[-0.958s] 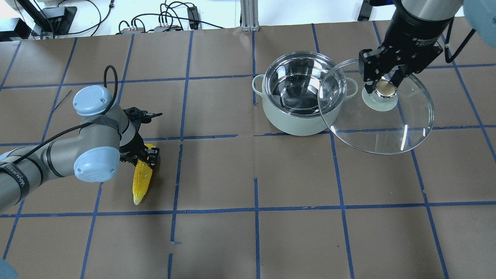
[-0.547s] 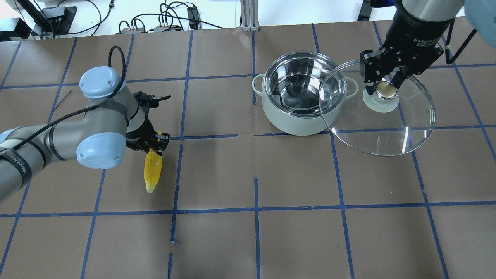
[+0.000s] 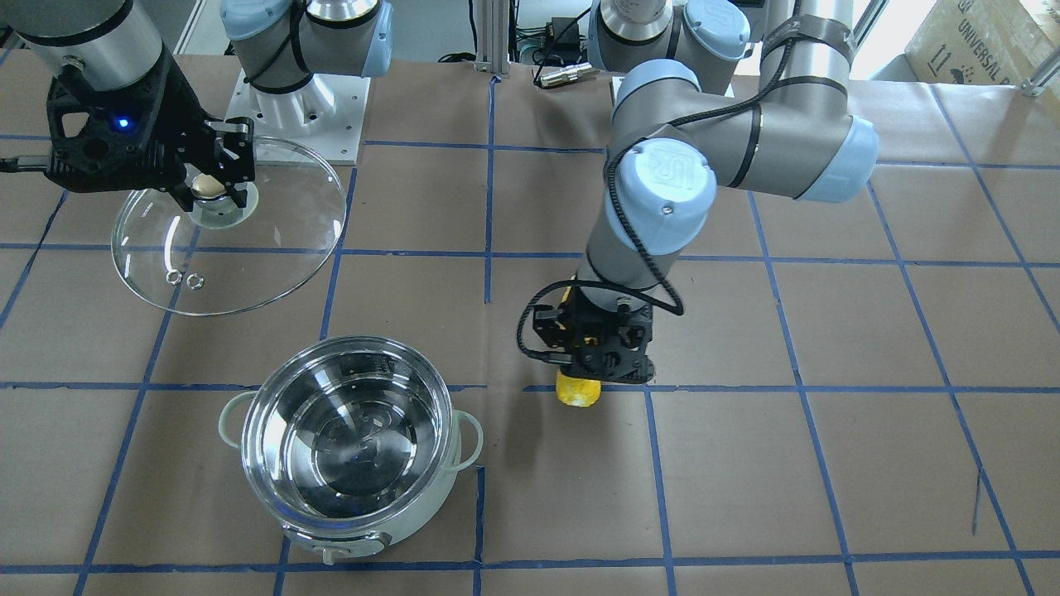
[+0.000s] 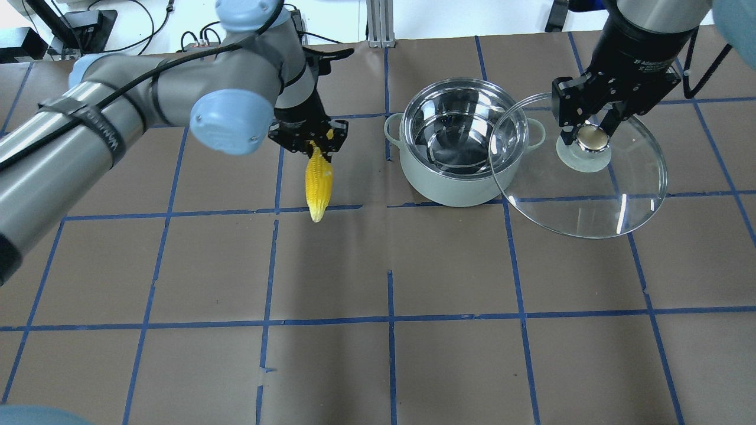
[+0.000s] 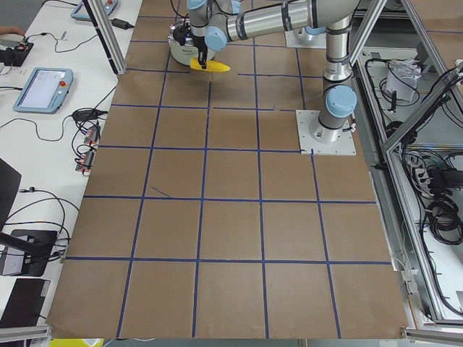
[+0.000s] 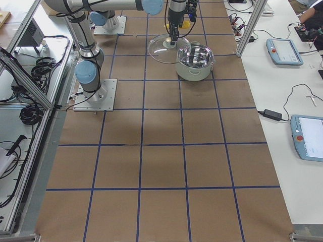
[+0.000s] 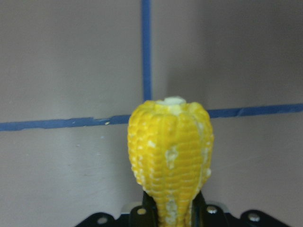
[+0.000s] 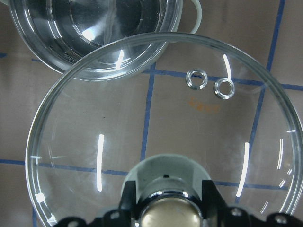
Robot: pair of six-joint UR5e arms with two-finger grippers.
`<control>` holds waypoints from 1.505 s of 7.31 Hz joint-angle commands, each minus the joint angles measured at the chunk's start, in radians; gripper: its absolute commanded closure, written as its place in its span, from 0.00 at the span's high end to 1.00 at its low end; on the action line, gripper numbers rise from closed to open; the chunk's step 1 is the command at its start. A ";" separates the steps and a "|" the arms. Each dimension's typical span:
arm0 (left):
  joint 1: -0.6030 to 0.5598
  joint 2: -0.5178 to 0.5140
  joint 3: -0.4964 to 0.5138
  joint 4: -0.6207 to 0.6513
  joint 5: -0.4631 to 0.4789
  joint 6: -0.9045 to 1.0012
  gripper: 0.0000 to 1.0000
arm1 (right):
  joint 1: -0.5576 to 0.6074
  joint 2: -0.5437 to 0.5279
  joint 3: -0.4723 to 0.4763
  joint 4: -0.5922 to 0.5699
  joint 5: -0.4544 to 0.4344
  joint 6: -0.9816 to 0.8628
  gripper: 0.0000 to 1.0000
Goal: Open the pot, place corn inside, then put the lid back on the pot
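So far, the first step looks done: the pot (image 4: 452,190) stands open on the table (image 4: 472,354), its steel inside bare, with nothing in it. The lid (image 4: 596,203) is off and hangs in the air from the right gripper (image 4: 591,134), whose jaws are closed on the beige knob (image 3: 207,186). The glass is held tilted in the air off the pot's right side. Its edge overlaps the rim in the overhead view, but the front-facing view shows it well apart from the pot and nearer the robot's base, so I judge it raised rather than resting on anything.

The corn (image 4: 318,183) is in the left gripper (image 4: 313,143), with the jaws clamped on its thicker end. The tapered end points away from the jaws, and the wrist view shows brown paper and blue tape beyond the tip. It appears to be off the table, near the pot's left side but not yet over the opening.

By my reckoning the task is roughly at its midpoint. What remains is to carry the corn over the rim, let it go inside — it may have to lie at a slant, being about as long as the pot is wide — and then bring the lid across and seat it on the pot.
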 commanded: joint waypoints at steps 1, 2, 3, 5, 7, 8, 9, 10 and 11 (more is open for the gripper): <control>-0.125 -0.174 0.361 -0.145 -0.019 -0.072 0.12 | -0.004 -0.001 0.000 0.009 -0.023 0.009 0.33; -0.159 -0.261 0.504 -0.211 -0.017 -0.076 0.12 | -0.004 -0.001 0.000 0.012 -0.024 0.009 0.33; -0.177 -0.336 0.620 -0.245 -0.022 -0.098 0.13 | -0.004 -0.002 0.000 0.011 -0.024 0.009 0.33; -0.228 -0.465 0.776 -0.269 -0.013 -0.130 0.14 | -0.005 -0.002 0.002 0.012 -0.023 0.002 0.33; -0.240 -0.515 0.801 -0.274 -0.010 -0.129 0.17 | -0.005 -0.002 0.005 0.012 -0.023 -0.002 0.33; -0.242 -0.529 0.801 -0.274 -0.008 -0.129 0.23 | -0.005 -0.002 0.005 0.012 -0.023 -0.002 0.33; -0.243 -0.555 0.812 -0.265 0.000 -0.127 0.24 | -0.005 -0.002 0.006 0.012 -0.023 -0.002 0.33; -0.243 -0.570 0.815 -0.263 0.009 -0.129 0.36 | -0.005 -0.002 0.006 0.012 -0.023 -0.004 0.33; -0.243 -0.569 0.816 -0.263 0.009 -0.135 0.99 | -0.005 -0.002 0.006 0.012 -0.023 -0.004 0.33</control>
